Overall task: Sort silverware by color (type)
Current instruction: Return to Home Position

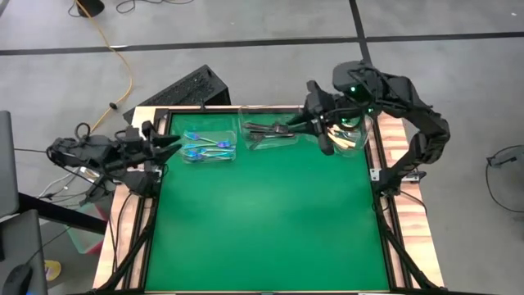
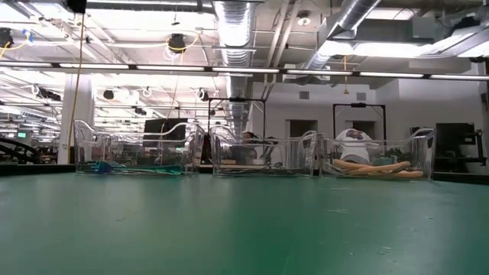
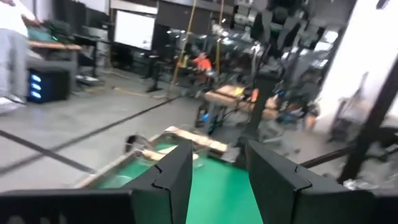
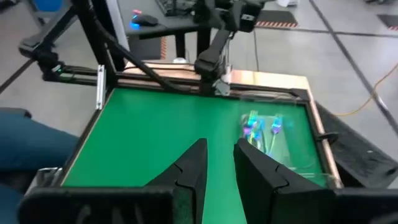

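High view: three clear tubs stand in a row along the 12 o'clock edge of the green desk. The left tub, toward 11 o'clock, holds the iridescent blue forks. The middle tub, at 12 o'clock, holds the dark grey forks. The right tub, toward 1 o'clock, is partly covered by the right arm. The low view shows the cream-handled forks lying flat in its bottom. No fork lies loose on the green surface.

The left gripper hangs over the desk's 10 o'clock edge, just beside the left tub and pointing toward it. In the left wrist view its fingers are well apart with nothing between them.

The right gripper hovers above the gap between the middle and right tubs, aimed toward 9 o'clock. In the right wrist view its fingers stand slightly apart, a narrow strip of green showing between them, and they hold nothing. The blue forks show beyond them.

A black box lies on the floor past the 11 o'clock corner.
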Robot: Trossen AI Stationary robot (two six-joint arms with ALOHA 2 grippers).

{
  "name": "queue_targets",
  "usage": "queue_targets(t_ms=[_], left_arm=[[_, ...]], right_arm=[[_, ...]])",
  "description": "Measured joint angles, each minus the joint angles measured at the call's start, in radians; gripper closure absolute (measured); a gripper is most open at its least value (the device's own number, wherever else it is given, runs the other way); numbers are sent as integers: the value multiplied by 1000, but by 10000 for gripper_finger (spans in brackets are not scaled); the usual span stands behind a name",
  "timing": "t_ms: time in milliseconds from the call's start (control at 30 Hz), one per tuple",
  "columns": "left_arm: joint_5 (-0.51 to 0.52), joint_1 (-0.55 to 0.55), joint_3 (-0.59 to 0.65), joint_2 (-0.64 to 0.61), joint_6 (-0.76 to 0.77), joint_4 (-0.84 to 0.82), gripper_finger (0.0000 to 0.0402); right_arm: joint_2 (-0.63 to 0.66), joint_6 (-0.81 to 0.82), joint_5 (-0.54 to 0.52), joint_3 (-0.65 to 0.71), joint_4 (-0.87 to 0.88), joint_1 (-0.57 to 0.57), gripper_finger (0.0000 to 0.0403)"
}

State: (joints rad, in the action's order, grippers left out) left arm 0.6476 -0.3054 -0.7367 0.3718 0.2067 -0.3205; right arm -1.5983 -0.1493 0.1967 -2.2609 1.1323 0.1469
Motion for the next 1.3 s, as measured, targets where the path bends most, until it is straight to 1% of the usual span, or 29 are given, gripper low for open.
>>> queue_targets(t_ms=[100, 167, 267, 367, 467, 533, 600, 733, 967, 1067, 1200, 1300], left_arm=[[-58, 0, 79, -112, 58, 6, 269], [-66, 0, 142, -183, 80, 29, 269], [-64, 0, 226, -294, 85, 83, 269], [-68, 0, 291, -373, 70, 110, 269], [-71, 0, 300, -364, 71, 84, 269], [-73, 0, 296, -344, 68, 103, 269], [-60, 0, 298, -335, 66, 98, 269], [-64, 0, 297, -337, 57, 104, 269], [-52, 0, 315, -341, 48, 98, 269], [-38, 0, 359, -358, 57, 112, 269], [-33, 0, 425, -370, 105, 131, 269], [-37, 0, 473, -368, 112, 193, 269]], right_arm=[[26, 2, 13, 66, -32, -14, 301], [58, 2, 15, 146, -81, -16, 301], [133, 10, 22, 312, -204, -2, 301], [239, 40, 72, 523, -402, 30, 301], [350, 90, 110, 739, -617, 69, 301], [417, 131, 118, 873, -748, 91, 301], [481, 175, 129, 1004, -860, 116, 301], [603, 271, 185, 1249, -1092, 154, 301], [779, 426, 184, 1642, -1477, 217, 301], [842, 488, 194, 1768, -1608, 261, 301], [929, 536, 219, 1888, -1676, 299, 301], [1004, 544, 223, 1958, -1724, 322, 301]])
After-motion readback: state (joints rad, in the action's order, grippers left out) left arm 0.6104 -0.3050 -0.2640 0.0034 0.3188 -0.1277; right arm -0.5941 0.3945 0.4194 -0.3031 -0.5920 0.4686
